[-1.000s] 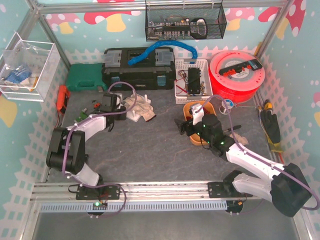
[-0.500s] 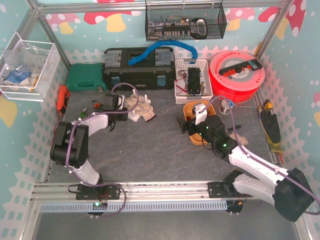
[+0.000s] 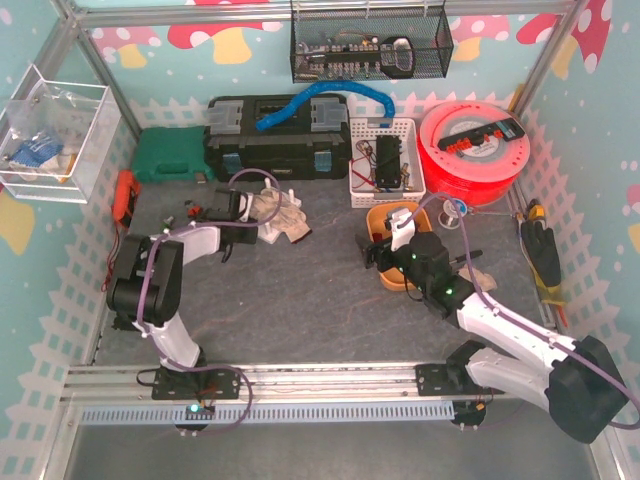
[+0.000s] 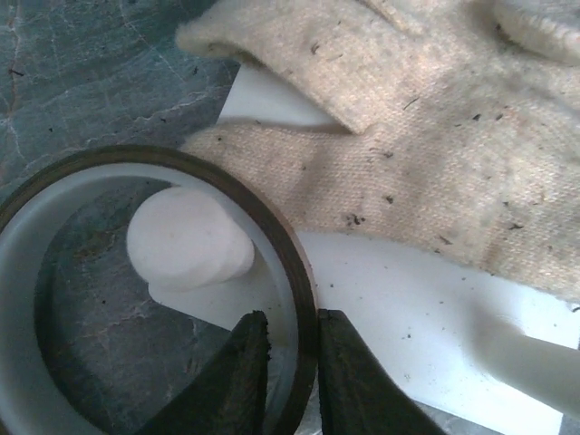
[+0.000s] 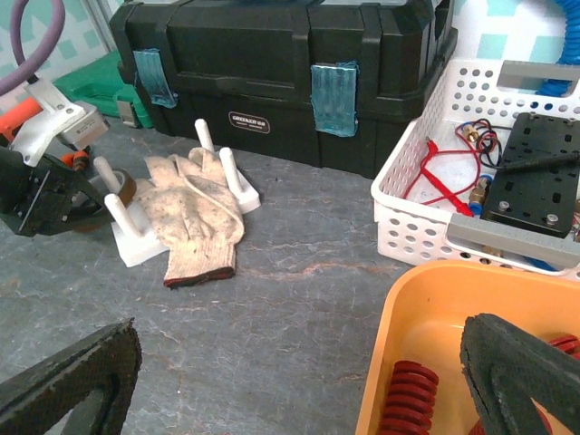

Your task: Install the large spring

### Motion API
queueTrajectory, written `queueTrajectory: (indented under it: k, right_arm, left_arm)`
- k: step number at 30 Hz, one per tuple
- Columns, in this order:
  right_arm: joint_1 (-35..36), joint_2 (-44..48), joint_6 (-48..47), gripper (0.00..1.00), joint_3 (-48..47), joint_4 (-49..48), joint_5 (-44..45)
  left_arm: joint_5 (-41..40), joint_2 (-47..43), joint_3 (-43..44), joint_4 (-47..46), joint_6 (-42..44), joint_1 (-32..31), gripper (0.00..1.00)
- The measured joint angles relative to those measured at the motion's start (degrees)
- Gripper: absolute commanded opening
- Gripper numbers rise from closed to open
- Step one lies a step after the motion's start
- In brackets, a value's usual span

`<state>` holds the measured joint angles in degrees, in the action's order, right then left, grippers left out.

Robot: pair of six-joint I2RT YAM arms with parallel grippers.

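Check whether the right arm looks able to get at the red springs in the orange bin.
Probably yes: the right pincer is open right by the orange bin, and the red springs lie uncovered inside it, with nothing in between.

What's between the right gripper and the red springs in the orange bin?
Nothing visible. The right gripper hangs open over the orange bin, and the red springs lie uncovered inside it.

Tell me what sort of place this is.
Probably a robotics lab work cell dressed as a workshop bench: a black plastic toolbox, a green plastic tool case, a red round cable reel, and an aluminium frame rail along the near edge.
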<state>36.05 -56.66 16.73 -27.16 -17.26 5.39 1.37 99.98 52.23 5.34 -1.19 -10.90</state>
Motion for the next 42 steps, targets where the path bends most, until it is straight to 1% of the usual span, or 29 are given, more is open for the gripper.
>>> queueTrajectory:
  k: [5, 8, 14, 21, 27, 33, 37, 42]
  right_arm:
    - [0.0, -0.3, 0.0, 0.96, 0.0, 0.0, 0.7]
    - [0.0, -0.4, 0.0, 0.95, 0.0, 0.0, 0.9]
    - [0.0, -0.6, 0.0, 0.95, 0.2, -0.4, 1.0]
    - [0.0, -0.6, 0.0, 0.95, 1.3, -1.3, 1.1]
    - [0.0, -1.4, 0.1, 0.94, 1.9, -2.5, 1.2]
    - [0.0, -2.3, 0.5, 0.94, 2.2, -2.9, 1.7]
    - [0.0, -2.4, 0.7, 0.94, 2.2, -3.2, 2.1]
    - [0.0, -3.2, 0.7, 0.94, 2.3, -3.4, 2.8]
  left_arm:
    - [0.1, -0.3, -0.1, -0.4, 0.9, -0.2, 0.07]
    - [0.1, -1.5, -0.2, -0.4, 1.1, -0.3, 0.03]
    - [-0.3, -6.8, -0.2, -0.8, 1.5, -2.1, 0.0]
    - [-1.1, -13.9, -0.4, -1.5, -0.2, -4.9, 0.0]
    - [-5.3, -24.1, -4.6, -2.4, -9.0, -5.1, 0.0]
    - [-9.0, -35.2, -16.0, -6.0, -21.9, -4.7, 0.0]
    - [-9.2, -38.4, -23.6, -6.5, -30.4, -1.7, 0.0]
    - [-9.8, -39.4, -28.0, -5.7, -39.9, 4.2, 0.0]
